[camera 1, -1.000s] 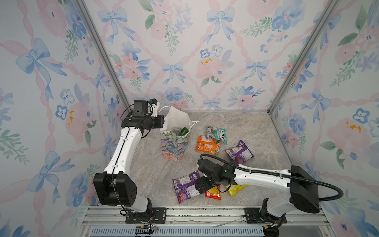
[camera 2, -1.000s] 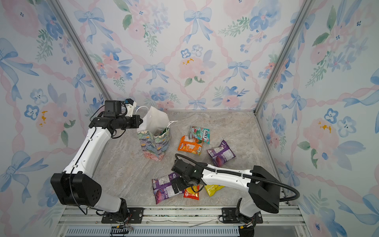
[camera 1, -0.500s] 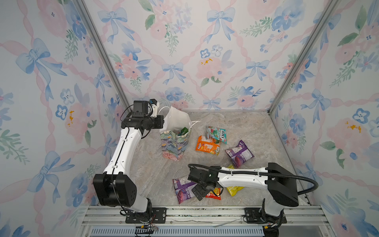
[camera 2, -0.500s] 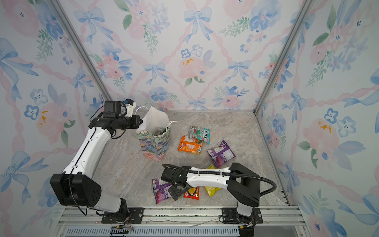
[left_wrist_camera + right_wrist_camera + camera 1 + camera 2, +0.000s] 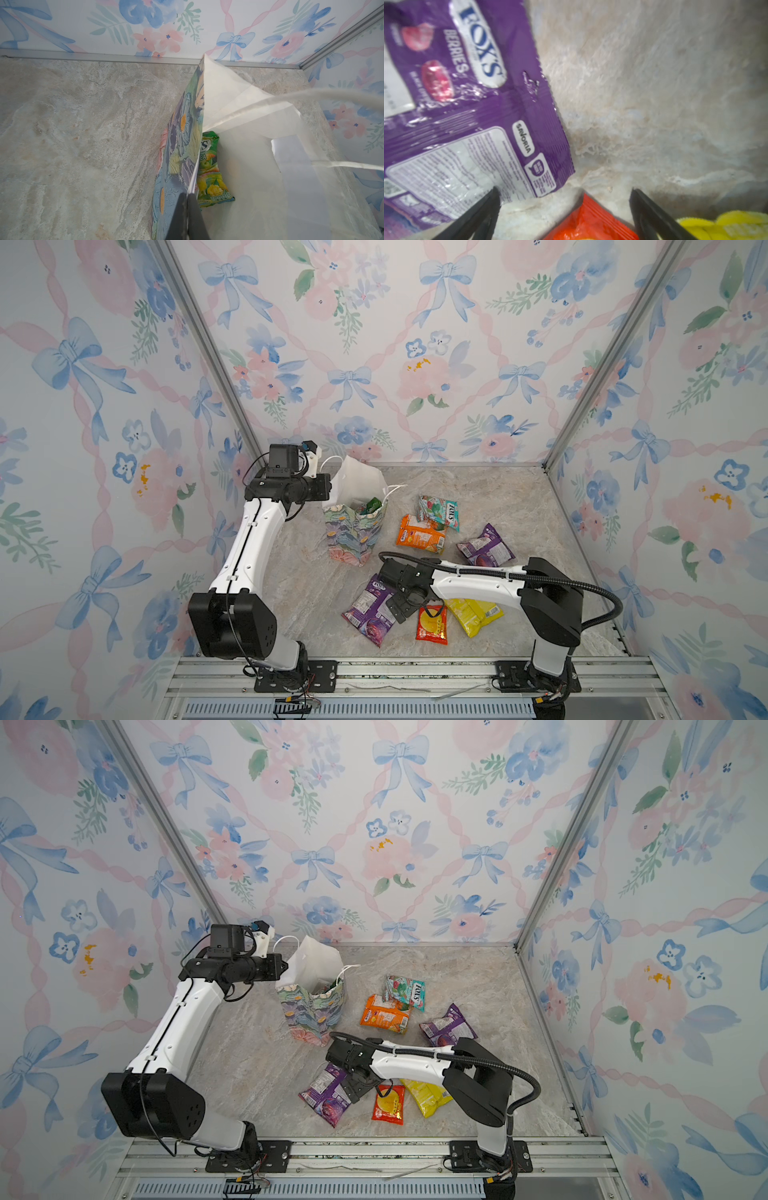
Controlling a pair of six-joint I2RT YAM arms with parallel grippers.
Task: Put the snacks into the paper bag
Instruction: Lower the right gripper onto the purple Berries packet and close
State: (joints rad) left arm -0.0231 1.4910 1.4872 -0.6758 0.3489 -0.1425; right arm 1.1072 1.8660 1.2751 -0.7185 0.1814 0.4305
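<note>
Comprised a left arm [image 5: 254, 543] and a right arm [image 5: 478, 585], bolted through black base plates [image 5: 322, 674] onto the aluminium rail [image 5: 415, 668]. Used white link shells between matte-black joint housings [image 5: 232, 624]. Carried a thin black cable [image 5: 248, 539] along the left shell and a ribbed black conduit [image 5: 604, 593] over the right. Bore, farthest from the rail, a black camera box [image 5: 282, 456] and a blue-tipped white bracket [image 5: 311, 456]. Fitted left gripper [image 5: 187, 195] and right gripper [image 5: 564, 189] with slim black tapered fingers.

The paper bag [image 5: 353, 531] mouth is gaping wide, only a green packet [image 5: 209, 166] leaning on one wall inside, left gripper [image 5: 188, 196] pinching one rim corner. The floor [image 5: 309, 589] between left arm [image 5: 253, 547] and front purple packet [image 5: 370, 610] is sitting bare; right arm [image 5: 473, 583] is stretching across over the yellow packet [image 5: 476, 616].
</note>
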